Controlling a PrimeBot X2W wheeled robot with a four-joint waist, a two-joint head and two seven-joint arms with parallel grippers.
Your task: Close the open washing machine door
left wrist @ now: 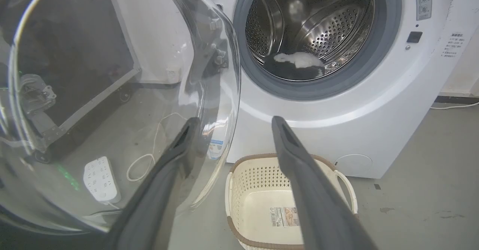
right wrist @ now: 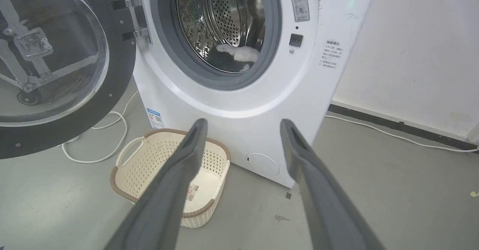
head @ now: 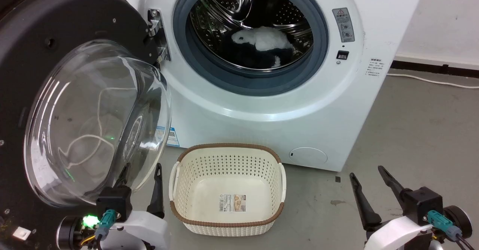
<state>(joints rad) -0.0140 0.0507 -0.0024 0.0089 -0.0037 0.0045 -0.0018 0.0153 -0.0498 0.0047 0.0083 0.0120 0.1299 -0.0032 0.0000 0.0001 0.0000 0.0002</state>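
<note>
Fingers (head: pixel 157 194) on my left end effector (head: pixel 142 169) are spread wide with nothing between them. They sit low at my left, right up against the bulging clear glass bowl (head: pixel 93 122). From the left wrist view one finger overlaps the glass, and I cannot tell whether it touches. My right end effector (head: pixel 366 173) hangs low on my right, likewise released and empty, well clear of everything.

Between the two, on the grey concrete floor (head: pixel 411 137), I've got a cream perforated plastic basket with a brown woven rim (head: pixel 228 148). A paper label lies on its bottom, and it stands just before the machine.

Next up, the big round washing machine door with its glossy black rim (head: pixel 56 21). It is swung fully open to my left and hangs from the metal hinge (head: pixel 157 33). Through its glass, the left wrist view gives me a white power strip (left wrist: pixel 99 179) on the floor.

Behind that stands the large white front-loading washing machine (head: pixel 243 107), with a small blue sticker (head: pixel 170 136) and a round flap (head: pixel 307 155) low on its front. A grey rubber gasket (head: pixel 262 83) rings the perforated steel drum (head: pixel 224 6), where a fluffy white-and-dark cloth (head: pixel 262 40) lies. A thin white cable (head: pixel 430 81) trails along the far wall.
</note>
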